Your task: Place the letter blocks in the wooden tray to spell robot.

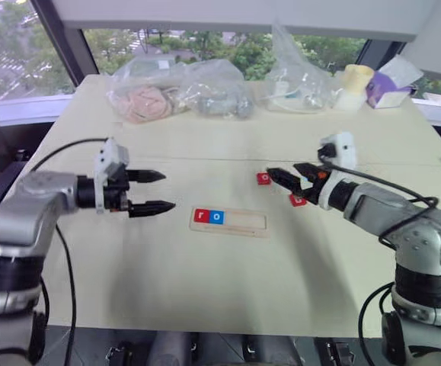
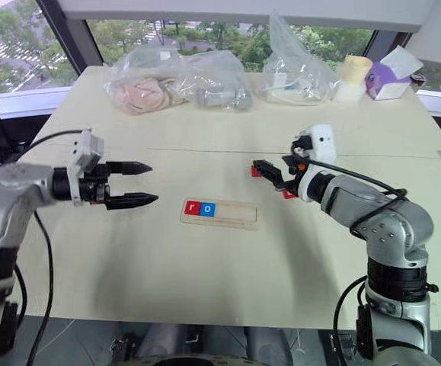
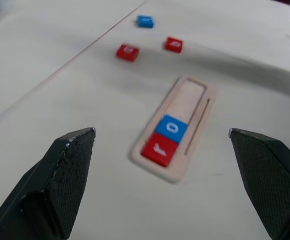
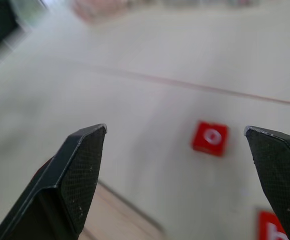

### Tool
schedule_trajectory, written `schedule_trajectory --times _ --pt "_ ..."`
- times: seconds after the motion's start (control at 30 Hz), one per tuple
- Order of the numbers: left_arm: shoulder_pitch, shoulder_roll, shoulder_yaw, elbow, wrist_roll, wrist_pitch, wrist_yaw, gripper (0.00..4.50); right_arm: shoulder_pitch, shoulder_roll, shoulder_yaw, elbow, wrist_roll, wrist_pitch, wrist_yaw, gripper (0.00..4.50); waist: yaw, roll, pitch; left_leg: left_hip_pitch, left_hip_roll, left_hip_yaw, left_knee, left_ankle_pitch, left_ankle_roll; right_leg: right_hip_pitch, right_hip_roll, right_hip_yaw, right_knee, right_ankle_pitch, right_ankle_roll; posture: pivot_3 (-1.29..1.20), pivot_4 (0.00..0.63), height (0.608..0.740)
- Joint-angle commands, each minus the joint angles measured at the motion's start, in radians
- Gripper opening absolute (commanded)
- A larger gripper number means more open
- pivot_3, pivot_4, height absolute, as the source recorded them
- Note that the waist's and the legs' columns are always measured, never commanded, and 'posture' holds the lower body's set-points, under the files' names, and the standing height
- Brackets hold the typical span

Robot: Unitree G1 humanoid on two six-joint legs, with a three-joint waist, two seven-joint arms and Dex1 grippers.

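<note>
You see the wooden tray (image 1: 229, 221) lying flat near the middle of the table (image 1: 205, 290). Its left end holds the red r tile (image 1: 200, 216) and, touching it, the blue o tile (image 1: 217, 217); the rest of the recess is free. The left gripper (image 1: 153, 191) hangs above the table to the left of the tray, fingers spread wide, holding nothing. The right gripper (image 1: 287, 181) is also wide open and empty, over the loose tiles: a red o tile (image 1: 263, 178) beside its fingertips, another red tile (image 1: 298, 200) under it. In the left wrist view a blue tile (image 3: 145, 21) lies beyond them. Plastic bags (image 1: 182, 91) stay at the far edge, and the near half of the table gives you open room.
</note>
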Motion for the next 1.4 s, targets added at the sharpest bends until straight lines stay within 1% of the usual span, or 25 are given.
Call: schedule_trajectory --times 0.03,0.1,0.23,0.3,0.5,0.6,0.7,0.8,0.87,0.9,0.93,0.97,1.03,1.17,1.2,1.27,1.37,1.4 --pt "0.007 -0.025 0.087 -0.157 -0.101 0.090 0.132 4.46 0.053 -0.032 0.051 -0.046 -0.131 -0.073 0.002 4.50 0.006 0.000 0.000 -0.002 -0.001 0.000 0.002 0.000 0.000 -0.002 0.000 0.000 0.000 0.001 0.001 0.00 0.150 0.739" --pt "0.013 -0.027 0.104 -0.213 -0.147 0.135 0.177 4.46 0.085 -0.013 0.067 -0.048 -0.181 -0.103 -0.006 4.50 0.006 0.000 0.000 -0.002 -0.001 0.000 0.002 0.000 0.001 -0.001 0.000 0.000 0.000 0.002 0.001 0.00 0.150 0.739" --pt "0.025 0.041 0.088 -0.273 -0.192 0.178 0.180 4.46 0.126 0.035 0.072 -0.048 -0.236 -0.120 -0.025 4.50 -0.001 0.000 0.000 -0.001 0.000 0.001 0.002 0.002 0.002 -0.001 0.003 0.000 0.000 0.003 0.004 0.00 0.150 0.739" --pt "0.026 0.072 0.072 -0.274 -0.180 0.159 0.181 4.46 0.144 0.053 0.075 -0.055 -0.257 -0.118 -0.026 4.50 -0.002 0.000 0.000 -0.001 0.002 0.001 0.002 0.003 0.001 -0.001 0.007 0.001 0.000 0.004 0.003 0.00 0.150 0.739" --pt "0.021 0.098 0.037 -0.233 -0.163 0.113 0.187 4.46 0.169 0.112 0.072 -0.030 -0.339 -0.124 -0.060 4.50 -0.003 0.000 0.000 0.000 0.002 0.001 0.002 0.003 0.001 -0.001 0.010 0.001 0.002 0.004 0.003 0.00 0.150 0.739" --pt "0.032 0.111 0.010 -0.226 -0.152 0.101 0.182 4.46 0.152 0.148 0.067 0.068 -0.377 -0.171 -0.048 4.50 -0.005 0.000 0.000 0.000 0.002 0.002 0.003 0.003 0.001 -0.001 0.011 0.001 0.002 0.004 0.004 0.00 0.150 0.739" --pt "0.034 0.124 -0.015 -0.204 -0.113 0.058 0.186 4.46 0.125 0.149 0.062 0.139 -0.413 -0.188 -0.034 4.50 -0.012 0.000 0.000 0.000 0.002 0.003 0.003 0.003 0.001 -0.001 0.011 0.001 0.002 0.005 0.005 0.00 0.150 0.739" --pt "0.037 0.144 -0.028 -0.186 -0.095 0.033 0.172 4.50 0.111 0.176 0.028 0.175 -0.401 -0.169 -0.025 3.74 -0.016 0.000 0.000 0.000 0.002 0.003 0.003 0.004 0.001 -0.001 0.011 0.001 0.002 0.005 0.006 0.00 0.150 0.739" --pt "0.039 0.147 -0.034 -0.180 -0.089 0.022 0.170 4.50 0.109 0.185 0.023 0.178 -0.406 -0.171 -0.016 2.73 -0.017 0.000 0.000 0.000 0.002 0.003 0.003 0.004 0.001 -0.001 0.011 0.001 0.002 0.005 0.006 0.00 0.150 0.739" --pt "0.040 0.148 -0.040 -0.180 -0.086 0.019 0.169 4.50 0.108 0.189 0.022 0.176 -0.411 -0.170 -0.016 2.30 -0.017 0.000 0.000 0.000 0.002 0.003 0.003 0.004 0.001 -0.001 0.011 0.001 0.002 0.005 0.006 0.00 0.150 0.739" --pt "0.045 0.148 -0.049 -0.183 -0.083 0.016 0.167 4.50 0.112 0.196 0.022 0.167 -0.414 -0.167 -0.017 1.68 -0.019 0.000 0.000 0.000 0.002 0.003 0.003 0.004 0.001 -0.001 0.011 0.001 0.002 0.005 0.006 0.00 0.150 0.739" --pt "0.049 0.149 -0.056 -0.187 -0.081 0.013 0.165 4.50 0.117 0.205 0.015 0.152 -0.413 -0.155 -0.023 1.24 -0.019 0.000 0.000 0.000 0.002 0.003 0.003 0.004 0.001 -0.001 0.011 0.001 0.002 0.005 0.006 0.00 0.150 0.739" --pt "0.056 0.150 -0.065 -0.192 -0.078 0.009 0.161 4.50 0.132 0.218 -0.004 0.105 -0.406 -0.128 -0.030 1.17 -0.019 0.000 0.000 0.000 0.002 0.003 0.002 0.004 0.001 -0.001 0.011 0.001 0.002 0.005 0.006 0.00 0.150 0.739" --pt "0.068 0.167 -0.079 -0.191 -0.068 -0.009 0.147 4.50 0.171 0.248 -0.084 -0.095 -0.391 -0.001 -0.093 1.17 -0.015 0.000 0.000 0.000 0.002 0.003 0.002 0.004 0.001 -0.002 0.011 0.001 0.003 0.005 0.007 0.00 0.150 0.739" --pt "0.072 0.169 -0.093 -0.188 -0.055 -0.022 0.141 4.50 0.202 0.303 -0.127 -0.237 -0.388 0.105 -0.144 1.17 -0.014 0.000 0.000 0.000 0.002 0.003 0.002 0.004 0.001 -0.002 0.011 0.001 0.003 0.005 0.006 0.00 0.150 0.739" --pt "0.074 0.166 -0.117 -0.175 -0.038 -0.045 0.133 4.50 0.248 0.399 -0.177 -0.451 -0.395 0.280 -0.213 1.17 -0.013 0.000 -0.001 0.000 0.002 0.002 0.002 0.004 0.001 -0.002 0.010 0.001 0.004 0.005 0.006 0.00 0.150 0.739" --pt "0.063 0.148 -0.144 -0.148 -0.024 -0.068 0.126 4.50 0.267 0.502 -0.191 -0.615 -0.426 0.446 -0.239 1.17 -0.016 0.000 -0.001 0.000 0.002 0.002 0.002 0.004 0.001 -0.003 0.010 0.001 0.006 0.005 0.006 0.00 0.150 0.739" --pt "0.053 0.141 -0.159 -0.135 -0.018 -0.079 0.119 4.50 0.281 0.577 -0.199 -0.643 -0.423 0.473 -0.250 1.17 -0.017 0.000 -0.001 0.001 0.002 0.002 0.002 0.004 0.000 -0.003 0.010 0.001 0.006 0.005 0.006 0.00 0.150 0.739"
